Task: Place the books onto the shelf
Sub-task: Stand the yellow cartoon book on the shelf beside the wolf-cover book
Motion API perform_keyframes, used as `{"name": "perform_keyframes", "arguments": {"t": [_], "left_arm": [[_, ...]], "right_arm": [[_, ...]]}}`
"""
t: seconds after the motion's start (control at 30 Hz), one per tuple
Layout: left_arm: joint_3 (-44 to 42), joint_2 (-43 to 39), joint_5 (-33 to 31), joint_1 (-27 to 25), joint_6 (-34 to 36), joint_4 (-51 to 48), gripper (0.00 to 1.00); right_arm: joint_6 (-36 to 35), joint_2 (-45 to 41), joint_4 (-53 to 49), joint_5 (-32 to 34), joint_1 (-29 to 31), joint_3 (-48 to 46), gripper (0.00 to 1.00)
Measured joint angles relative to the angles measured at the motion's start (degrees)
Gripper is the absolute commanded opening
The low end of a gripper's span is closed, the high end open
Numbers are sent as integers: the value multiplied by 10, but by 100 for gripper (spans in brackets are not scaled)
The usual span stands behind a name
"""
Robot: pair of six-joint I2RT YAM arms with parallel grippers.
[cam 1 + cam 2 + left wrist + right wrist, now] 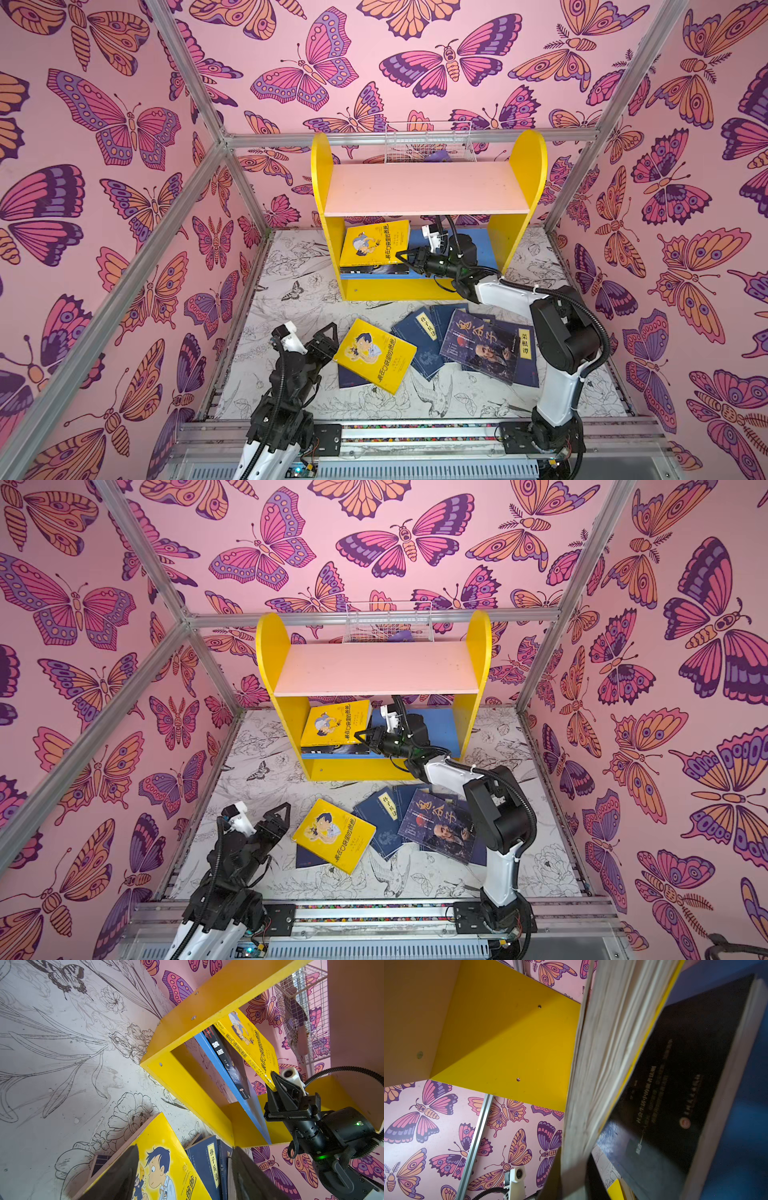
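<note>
In both top views, the right gripper (402, 258) is clamped on the corner of a yellow book (374, 243), seemingly to settle it on the shelf (428, 189), centre frame. The left gripper (328, 338) gapes empty beside the floor books (453, 347), lower centre.

Left wrist: a black book (228, 1061) lies under the yellow one.

Right wrist: blurred pages run down the middle, between the jaws.

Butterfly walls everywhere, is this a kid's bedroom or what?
Probably not a bedroom: it looks like a robot test booth dressed up like one. The butterfly walls are panels in a metal frame, two robot arms are bolted to a rail, and one end effector is shelving a yellow book.
</note>
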Motion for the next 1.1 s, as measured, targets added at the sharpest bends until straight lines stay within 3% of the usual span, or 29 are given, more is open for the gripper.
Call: {"name": "perform_keyframes", "arguments": {"t": [1.1], "left_arm": [[0, 0, 3, 0, -13, 0, 74]], "right_arm": [[-30, -1, -85, -24, -4, 32, 0]]}}
